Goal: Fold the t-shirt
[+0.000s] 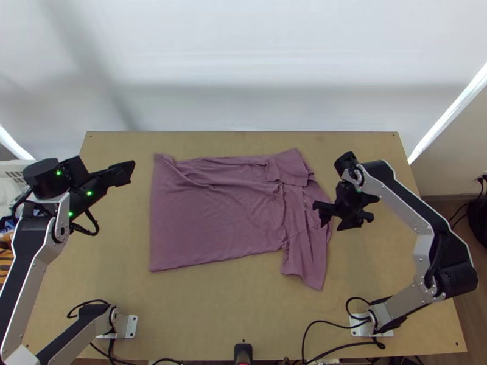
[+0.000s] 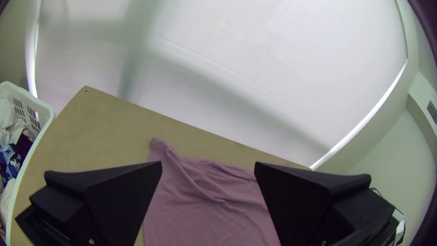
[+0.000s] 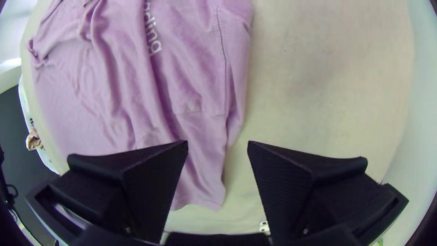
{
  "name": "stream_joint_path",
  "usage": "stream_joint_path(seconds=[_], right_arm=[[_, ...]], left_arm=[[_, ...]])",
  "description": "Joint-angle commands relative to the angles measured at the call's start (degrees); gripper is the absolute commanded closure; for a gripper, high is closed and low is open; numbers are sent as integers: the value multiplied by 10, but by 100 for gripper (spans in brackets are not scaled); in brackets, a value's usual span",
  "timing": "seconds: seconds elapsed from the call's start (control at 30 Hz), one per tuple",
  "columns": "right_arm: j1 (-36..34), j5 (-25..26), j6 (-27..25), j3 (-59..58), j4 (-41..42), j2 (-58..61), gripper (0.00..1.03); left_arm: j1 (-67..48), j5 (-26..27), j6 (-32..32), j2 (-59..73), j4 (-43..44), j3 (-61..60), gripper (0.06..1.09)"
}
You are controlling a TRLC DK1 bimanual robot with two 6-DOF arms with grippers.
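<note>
The t-shirt (image 1: 213, 213) is laid across the middle of the tabletop (image 1: 201, 310), creased and partly folded over, while the left end effector (image 1: 129, 173) and right end effector (image 1: 336, 222) are both parted wide, with nothing gripped.

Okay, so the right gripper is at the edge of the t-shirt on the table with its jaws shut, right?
Not shut: the right wrist view shows the right gripper open, at the edge of the t-shirt on the table.
</note>
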Motion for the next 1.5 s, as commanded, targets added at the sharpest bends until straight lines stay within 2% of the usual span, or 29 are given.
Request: stream_joint_path(seconds=[0.0, 0.27, 0.33, 0.67, 0.7, 0.77, 0.8, 1.07, 1.2, 1.27, 1.4, 1.47], right_arm=[[-6, -7, -4, -26, 15, 20, 49], [-8, -8, -4, -50, 49, 40, 55], [-9, -8, -3, -56, 59, 40, 59], [-12, -8, -3, -60, 87, 46, 59], [-10, -8, -3, -61, 90, 48, 61], [-9, -7, 0, -67, 108, 47, 73], [-10, -7, 1, -70, 115, 47, 75], [-8, -6, 4, -85, 134, 59, 80], [-6, 2, 3, -97, 154, 48, 100], [-1, 5, 3, -100, 159, 39, 100], [-1, 7, 3, -99, 160, 33, 100], [-1, 7, 3, -96, 160, 33, 100]], left_arm=[[-2, 4, -7, -10, -1, -12, 10], [-2, 4, -7, -11, -4, -12, 10], [-2, 4, -7, -11, -4, -12, 10], [-2, 4, -7, -11, -4, -17, 10], [-3, 4, -7, -10, -4, -19, 10], [-3, 4, -7, -10, -4, -22, 10], [-3, 4, -6, -10, -4, -23, 10], [-4, 5, 6, -9, -19, -28, 10], [-16, 14, 63, -12, -103, -28, 10], [-30, 33, 111, -13, -171, -35, 10], [-73, 33, 243, -37, -309, -78, 11], [-96, 32, 269, -43, -368, -93, 11]])
